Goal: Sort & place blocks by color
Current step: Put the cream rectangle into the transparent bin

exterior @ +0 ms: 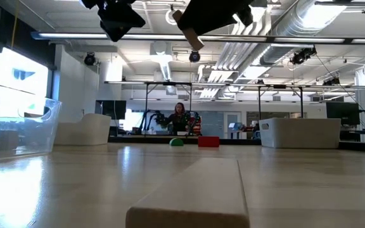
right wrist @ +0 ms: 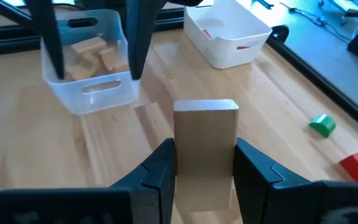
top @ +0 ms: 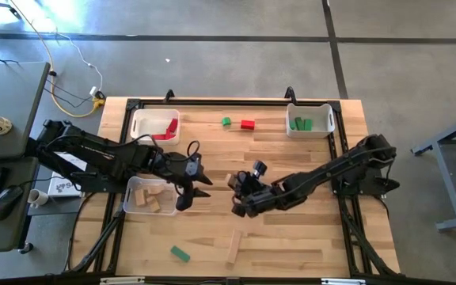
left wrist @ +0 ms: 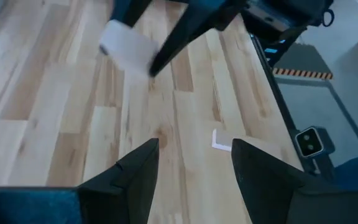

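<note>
My right gripper (right wrist: 206, 177) is shut on a plain wood block (right wrist: 206, 134) above the table's middle (top: 233, 182). In the low view the block (exterior: 192, 35) shows under the right gripper (exterior: 214, 11), well above the table. My left gripper (left wrist: 194, 165) is open and empty, hovering beside the clear bin (top: 130, 195), a short way left of the right gripper (top: 239, 198). Loose blocks rest flat on the table: one green (top: 226, 121) and one red (top: 248, 124) near the far edge, another green (top: 180, 253) and a plain bar (top: 234, 246) near the near edge. My right gripper pinches the plain wood block between its two fingers, which lie on two opposite side faces (right wrist: 182, 155). The fingers come from the table's right, slanting down. The block is lifted clear of the table, and its free end (right wrist: 206, 107) sticks out past the fingertips.
The clear bin (right wrist: 89, 87) holds plain wood blocks. A white bin (top: 155, 125) at the far left holds red blocks, and another white bin (top: 309, 119) at the far right holds green ones. A person (exterior: 180, 117) sits in the room beyond the table.
</note>
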`<action>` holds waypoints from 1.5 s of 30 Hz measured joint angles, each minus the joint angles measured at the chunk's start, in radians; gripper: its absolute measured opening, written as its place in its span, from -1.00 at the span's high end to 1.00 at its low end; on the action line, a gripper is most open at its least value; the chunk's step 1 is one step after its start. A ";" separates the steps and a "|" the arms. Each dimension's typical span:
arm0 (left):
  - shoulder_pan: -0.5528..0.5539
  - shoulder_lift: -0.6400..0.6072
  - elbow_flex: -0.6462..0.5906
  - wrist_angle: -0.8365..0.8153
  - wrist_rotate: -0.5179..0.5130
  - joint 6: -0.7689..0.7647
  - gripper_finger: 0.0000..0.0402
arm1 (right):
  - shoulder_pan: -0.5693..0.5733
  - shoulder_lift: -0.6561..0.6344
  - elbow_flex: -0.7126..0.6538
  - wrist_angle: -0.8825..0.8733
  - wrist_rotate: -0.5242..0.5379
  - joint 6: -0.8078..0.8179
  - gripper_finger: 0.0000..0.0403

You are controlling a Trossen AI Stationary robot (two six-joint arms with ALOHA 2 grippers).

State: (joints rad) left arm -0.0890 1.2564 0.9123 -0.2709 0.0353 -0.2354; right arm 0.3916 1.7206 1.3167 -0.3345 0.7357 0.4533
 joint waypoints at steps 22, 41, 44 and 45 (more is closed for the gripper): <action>0.177 0.000 0.000 0.069 -0.032 -0.261 0.06 | -0.163 0.000 0.124 -0.002 -0.094 -0.381 0.49; 0.290 0.000 0.006 0.212 -0.051 -0.472 0.06 | -0.218 0.000 0.125 -0.024 -0.120 -0.420 0.49; 0.302 0.000 0.006 0.207 -0.045 -0.492 0.06 | -0.229 0.000 0.125 -0.009 -0.136 -0.428 0.49; 0.306 0.000 0.006 0.207 -0.042 -0.496 0.06 | -0.231 0.000 0.125 -0.001 -0.139 -0.434 0.49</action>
State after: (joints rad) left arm 0.2167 1.2560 0.9184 -0.0643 -0.0065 -0.7310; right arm 0.1607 1.7203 1.4414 -0.3350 0.5968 0.0193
